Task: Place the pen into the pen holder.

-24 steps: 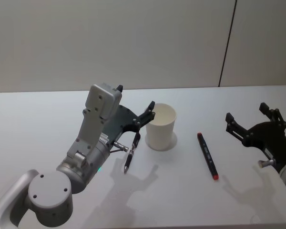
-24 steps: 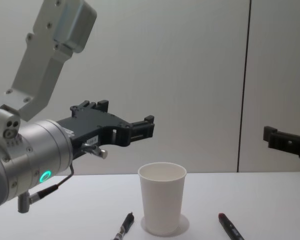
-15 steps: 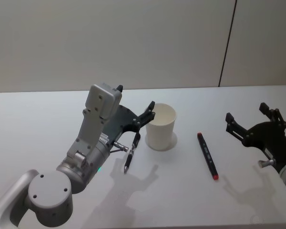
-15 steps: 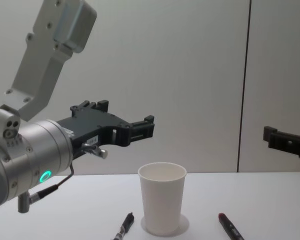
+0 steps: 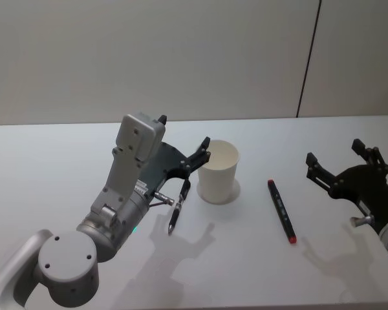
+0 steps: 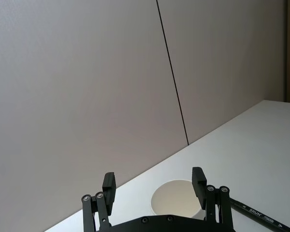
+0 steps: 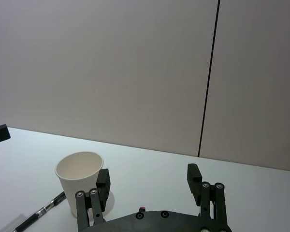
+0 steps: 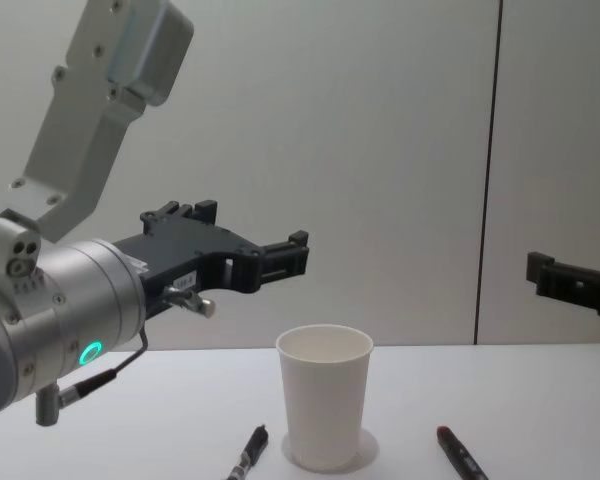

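I had the left gripper (image 6: 153, 180) hanging above the worktop (image 5: 58, 152), just left of the paper cup (image 5: 218, 171) and higher than its rim in the chest view. Its fingers (image 6: 109, 182) were spread wide with nothing between them, and in the head view one fingertip sat close to the cup's left rim. The cup stood upright near the middle of the white worktop, mouth up.

The black pen (image 5: 179, 206) lay flat on the worktop just left of the cup, on the near side of it. It was not touching the cup and lay below the left gripper. Its length ran from far to near, slanting a little to the left at the near end.

A black marker with red ends (image 5: 281, 210) lay on the worktop to the right of the cup (well clear of it), also running far to near.

The right gripper (image 5: 333, 150) hovered over the right side of the worktop, beyond the marker. Its fingers were open too and held nothing.
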### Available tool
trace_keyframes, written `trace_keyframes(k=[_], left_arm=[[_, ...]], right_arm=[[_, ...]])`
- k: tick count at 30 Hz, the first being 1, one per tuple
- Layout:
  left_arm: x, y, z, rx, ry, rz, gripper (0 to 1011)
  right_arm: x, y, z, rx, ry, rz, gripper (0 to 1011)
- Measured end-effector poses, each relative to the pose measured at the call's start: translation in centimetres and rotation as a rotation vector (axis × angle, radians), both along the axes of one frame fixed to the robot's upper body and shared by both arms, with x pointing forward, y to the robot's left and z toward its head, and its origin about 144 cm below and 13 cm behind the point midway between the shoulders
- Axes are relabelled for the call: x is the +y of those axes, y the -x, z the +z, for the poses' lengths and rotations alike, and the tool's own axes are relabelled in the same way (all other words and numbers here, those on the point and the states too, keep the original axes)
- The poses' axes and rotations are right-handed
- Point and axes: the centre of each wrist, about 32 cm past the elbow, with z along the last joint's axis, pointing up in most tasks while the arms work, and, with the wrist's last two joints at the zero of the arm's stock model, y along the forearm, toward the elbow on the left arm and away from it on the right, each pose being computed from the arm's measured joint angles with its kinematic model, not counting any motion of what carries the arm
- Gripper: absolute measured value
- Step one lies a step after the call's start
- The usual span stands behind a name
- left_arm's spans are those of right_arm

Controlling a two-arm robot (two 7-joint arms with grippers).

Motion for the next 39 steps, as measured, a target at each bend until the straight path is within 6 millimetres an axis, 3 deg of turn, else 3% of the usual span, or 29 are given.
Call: trace_keyframes(k=[20, 39], left_arm=[[0.0, 0.0, 0.0, 0.000, 0.000, 0.000, 1000], [0.0, 0.0, 0.0, 0.000, 0.000, 0.000, 1000]], right_arm=[[2.0, -1.5, 1.6, 0.104, 0.023, -0.041, 1002], [3.5, -5.8, 3.5, 0.343, 0.076, -0.063, 1002]])
